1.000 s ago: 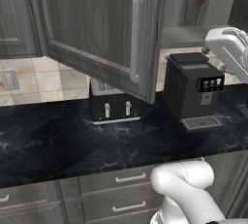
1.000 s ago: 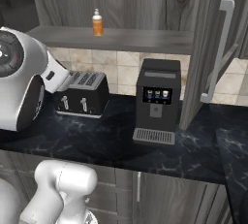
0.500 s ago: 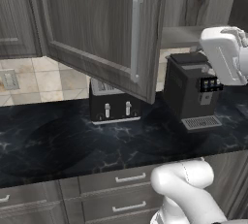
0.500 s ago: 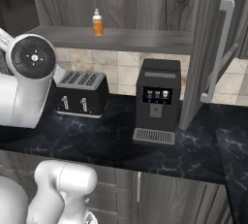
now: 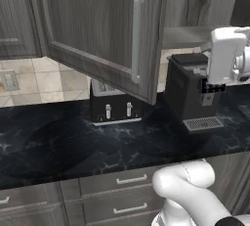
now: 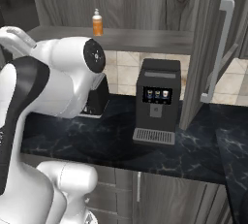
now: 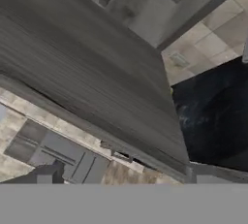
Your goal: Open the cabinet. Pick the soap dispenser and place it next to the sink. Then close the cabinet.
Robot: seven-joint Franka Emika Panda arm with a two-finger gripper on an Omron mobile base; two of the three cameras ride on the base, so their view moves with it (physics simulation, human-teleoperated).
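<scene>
On the left, one door of the cabinet [image 5: 93, 24] stands swung wide toward us, its long silver handle [image 5: 137, 38] hanging out over the toaster [image 5: 113, 107] on the black marble counter [image 5: 58, 142]. So we judge the opening step done and the reach for the soap dispenser [image 6: 97, 22] in hand. That small orange bottle stands upright on the cabinet's lower shelf [image 6: 140, 38], toward its left end, well above the counter and to the left of the coffee machine [image 6: 157, 101] below. Seen from the right, the arm's big white elbow sits low in front of the toaster, and the other door [image 6: 213, 48] stands open at the far right. The hand camera looks slantwise along a wood-grain face with tile and counter beyond, and the jaws stand spread with nothing between them. To do this well, we should level the hand at shelf height, come at the bottle from the front with a finger on either side, and keep the wrist clear of the shelf edge and both open doors.
</scene>
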